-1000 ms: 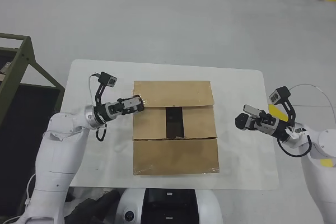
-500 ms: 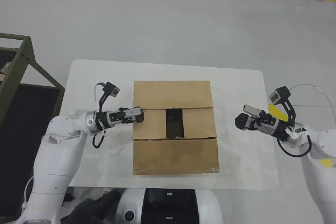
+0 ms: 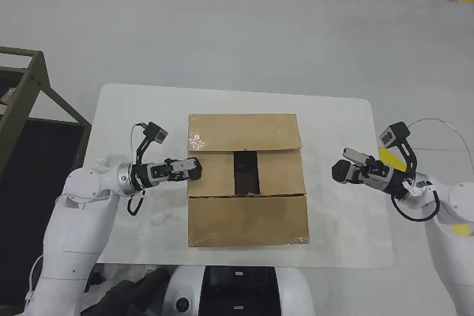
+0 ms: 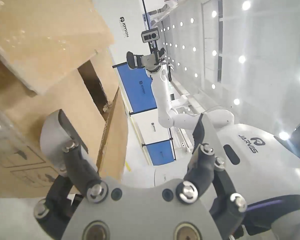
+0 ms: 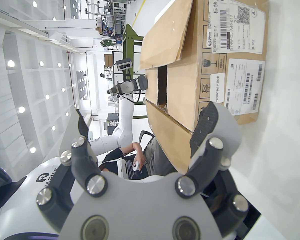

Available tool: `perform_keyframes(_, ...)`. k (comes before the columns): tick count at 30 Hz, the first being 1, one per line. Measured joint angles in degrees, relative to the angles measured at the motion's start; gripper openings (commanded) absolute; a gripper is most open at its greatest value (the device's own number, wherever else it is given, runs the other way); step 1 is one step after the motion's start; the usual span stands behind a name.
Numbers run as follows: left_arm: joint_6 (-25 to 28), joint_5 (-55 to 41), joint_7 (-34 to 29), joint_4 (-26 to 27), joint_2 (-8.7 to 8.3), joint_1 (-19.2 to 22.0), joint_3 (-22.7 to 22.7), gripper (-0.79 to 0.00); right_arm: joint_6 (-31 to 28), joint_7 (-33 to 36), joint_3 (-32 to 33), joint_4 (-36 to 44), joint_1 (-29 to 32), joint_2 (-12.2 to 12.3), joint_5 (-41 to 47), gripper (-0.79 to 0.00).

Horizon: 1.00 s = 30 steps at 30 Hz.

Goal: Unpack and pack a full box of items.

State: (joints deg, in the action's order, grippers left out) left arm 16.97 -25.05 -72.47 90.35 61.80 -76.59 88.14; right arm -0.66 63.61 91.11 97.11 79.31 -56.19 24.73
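The left claw (image 3: 191,166) is held with jaws spread at the left wall of the box (image 3: 247,180), one finger (image 4: 51,128) close against the board under a flap edge. The right claw (image 3: 340,170), likewise spread, is held level and apart from the right wall. The box stands mid-desk (image 3: 340,126), flaps folded in around a dark slot. The flaps are judged light, stiff and crease-hinged, best taken at a free edge beside the slot, while the full box is presumed heavy.

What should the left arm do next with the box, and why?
Probably ease the left pincer slightly inward to grip a flap: it is open beside the box, whose flaps are mostly shut, leaving a narrow gap.
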Motion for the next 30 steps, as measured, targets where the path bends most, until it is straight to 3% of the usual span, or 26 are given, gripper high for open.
perform_keyframes(9,-0.73,0.48,5.71,-3.68,0.13,4.02,-2.00,0.000,0.00,0.00,0.00,0.00,0.00,0.00,0.00,0.000)
perform_keyframes(30,-0.43,-5.74,11.69,-3.66,0.75,11.69,-5.59,0.000,0.00,0.00,0.00,0.00,0.00,0.00,0.00,0.000)
